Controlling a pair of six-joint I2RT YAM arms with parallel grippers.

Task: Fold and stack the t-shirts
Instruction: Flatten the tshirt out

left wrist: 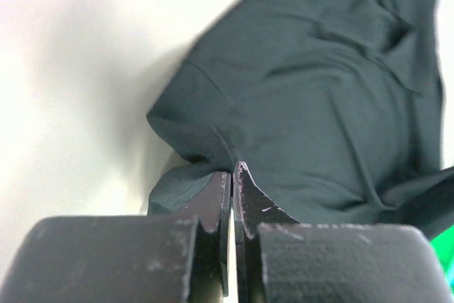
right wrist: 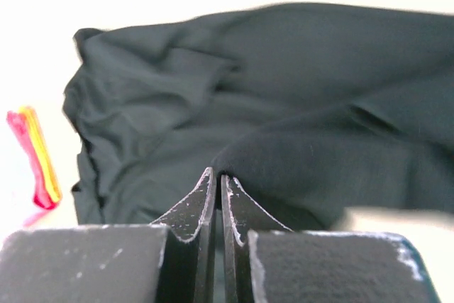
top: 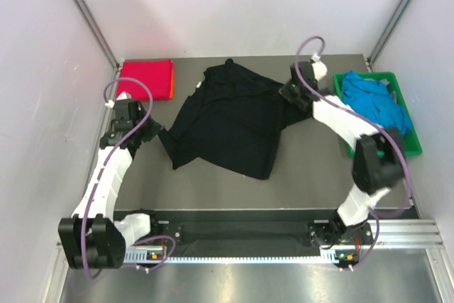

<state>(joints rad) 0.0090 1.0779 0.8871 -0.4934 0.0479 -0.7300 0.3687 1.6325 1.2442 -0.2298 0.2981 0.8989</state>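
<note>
Cloth of the black t-shirt (top: 234, 122) lies rumpled in the middle of the table (top: 213, 189), and we see its longest stretch running slantwise, from the left edge toward the far right corner. We find the left pincer (left wrist: 233, 168) clamped tight on a fold at the shirt's left end, and the right pincer (right wrist: 217, 174) closed on a fold at its right end. A folded magenta-red t-shirt (top: 145, 78) sits in the far left corner, an orange one (right wrist: 37, 148) edging it. Blue t-shirts (top: 376, 104) fill the green crate (top: 410, 148) by the right edge.
</note>
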